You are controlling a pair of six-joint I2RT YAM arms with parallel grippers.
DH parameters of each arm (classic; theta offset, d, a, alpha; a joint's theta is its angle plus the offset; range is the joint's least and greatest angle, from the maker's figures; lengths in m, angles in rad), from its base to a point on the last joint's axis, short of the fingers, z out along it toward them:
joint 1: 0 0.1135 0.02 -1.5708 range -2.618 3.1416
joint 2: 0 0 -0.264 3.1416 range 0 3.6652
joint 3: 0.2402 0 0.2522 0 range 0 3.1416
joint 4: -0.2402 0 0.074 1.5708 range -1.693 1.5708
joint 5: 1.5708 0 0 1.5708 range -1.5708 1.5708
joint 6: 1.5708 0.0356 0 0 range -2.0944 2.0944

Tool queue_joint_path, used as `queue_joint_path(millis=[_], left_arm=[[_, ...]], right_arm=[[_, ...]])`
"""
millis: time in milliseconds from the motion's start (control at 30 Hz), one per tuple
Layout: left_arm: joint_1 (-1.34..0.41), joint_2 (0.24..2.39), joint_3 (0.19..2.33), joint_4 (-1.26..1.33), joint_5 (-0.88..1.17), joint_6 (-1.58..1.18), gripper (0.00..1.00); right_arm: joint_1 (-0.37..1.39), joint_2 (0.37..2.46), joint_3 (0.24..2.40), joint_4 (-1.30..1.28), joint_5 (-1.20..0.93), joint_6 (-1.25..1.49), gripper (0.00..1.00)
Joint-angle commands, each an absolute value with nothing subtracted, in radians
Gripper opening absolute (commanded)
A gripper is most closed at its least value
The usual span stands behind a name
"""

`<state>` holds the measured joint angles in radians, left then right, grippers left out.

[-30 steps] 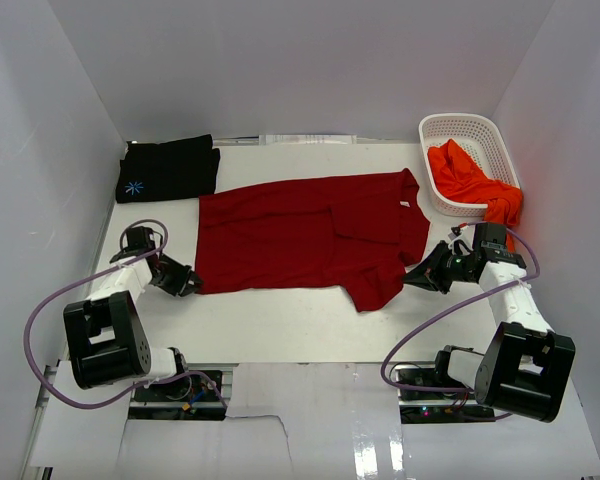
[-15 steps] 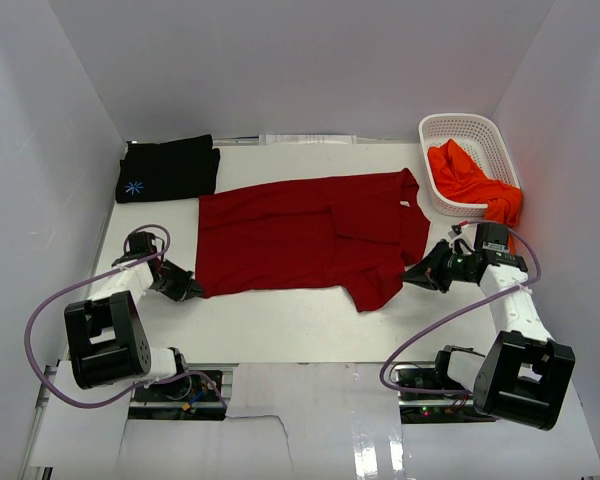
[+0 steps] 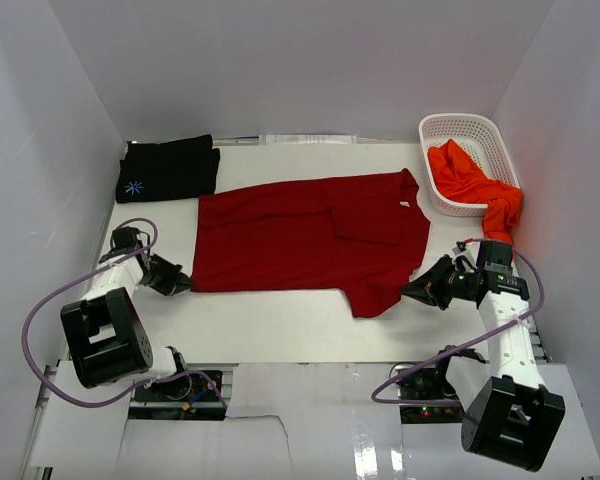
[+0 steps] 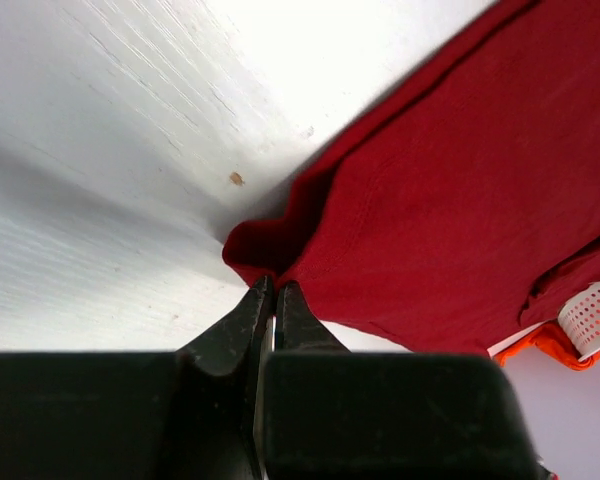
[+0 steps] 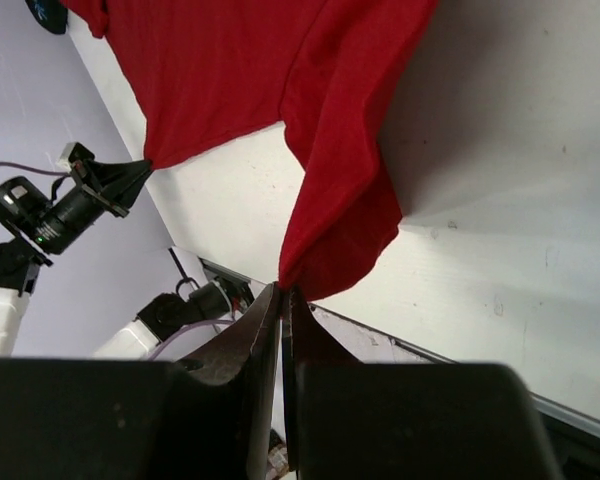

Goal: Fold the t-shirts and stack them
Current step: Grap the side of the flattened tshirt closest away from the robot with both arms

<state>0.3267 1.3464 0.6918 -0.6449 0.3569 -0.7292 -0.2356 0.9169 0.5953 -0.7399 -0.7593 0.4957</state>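
dark red t-shirt [image 3: 300, 235] lies partly folded on the table [image 3: 280, 322], top view. left wrist view: left gripper [image 4: 273, 292] fingers [image 4: 230, 330] pressed together on its corner at their tips. right wrist view: right gripper [image 5: 283, 293] fingers [image 5: 318, 345] clamped on its sleeve.

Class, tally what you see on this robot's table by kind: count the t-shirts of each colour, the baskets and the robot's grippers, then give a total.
dark red t-shirt: 1
black t-shirt: 1
orange-red t-shirt: 1
white basket: 1
grippers: 2 (left gripper, right gripper)
Total: 6
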Motion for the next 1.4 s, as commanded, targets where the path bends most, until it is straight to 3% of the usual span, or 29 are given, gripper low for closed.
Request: queue_joint_path(millis=[0, 333, 933, 1367], left_arm=[[0.353, 1.364, 0.721, -0.641, 0.379, -0.695, 0.00], [0.387, 1.381, 0.753, -0.627, 0.416, -0.709, 0.00], [0.387, 1.437, 0.989, -0.643, 0.429, -0.747, 0.00], [0.354, 1.500, 1.112, -0.646, 0.407, -0.758, 0.00]], right_arm=[[-0.258, 0.876, 0.571, -0.767, -0.741, 0.560, 0.08], [-0.264, 0.785, 0.787, -0.726, -0.489, 0.698, 0.08], [-0.262, 0.948, 0.830, -0.482, -0.520, 0.706, 0.08], [-0.261, 1.173, 0.896, -0.357, -0.604, 0.641, 0.08]])
